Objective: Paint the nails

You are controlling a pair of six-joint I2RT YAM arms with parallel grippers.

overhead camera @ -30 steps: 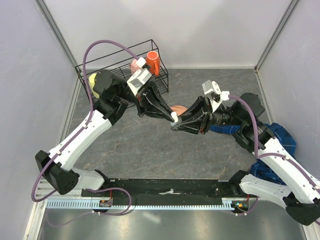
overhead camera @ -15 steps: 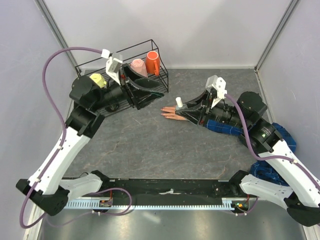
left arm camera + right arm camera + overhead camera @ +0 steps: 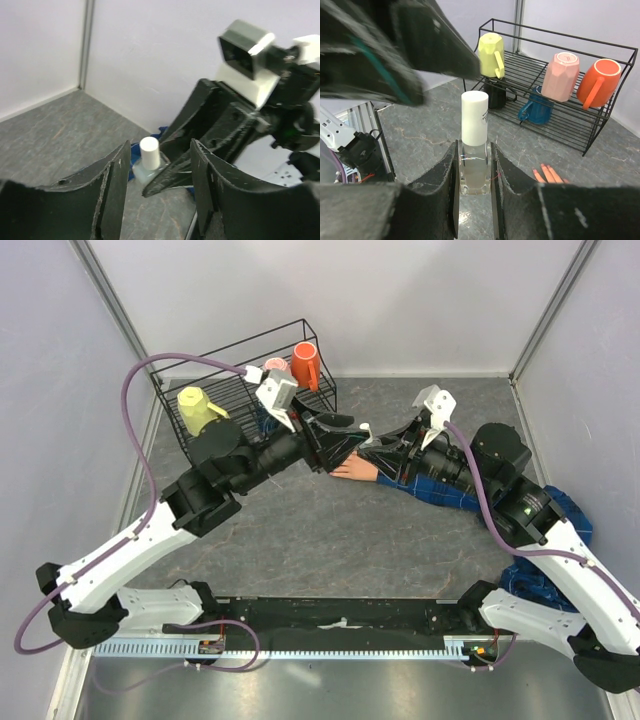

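Starting from above, the left hand and right hand meet nose to nose over the grey desk. They are high above the fake hand that ends the blue plaid sleeve. Its nails are too small to make out here.

From the left wrist, the left hand's fingers stand apart on either side of the white cap of the bottle, touching neither side.

From the right wrist, the right hand is clamped on the bottle's glass body, holding it upright. The nails lie on the desk beyond, near the rack of mugs.

A likely risk is the left hand closing off-centre on the cap. That could twist the bottle out of the grip and drop it onto the fake hand.
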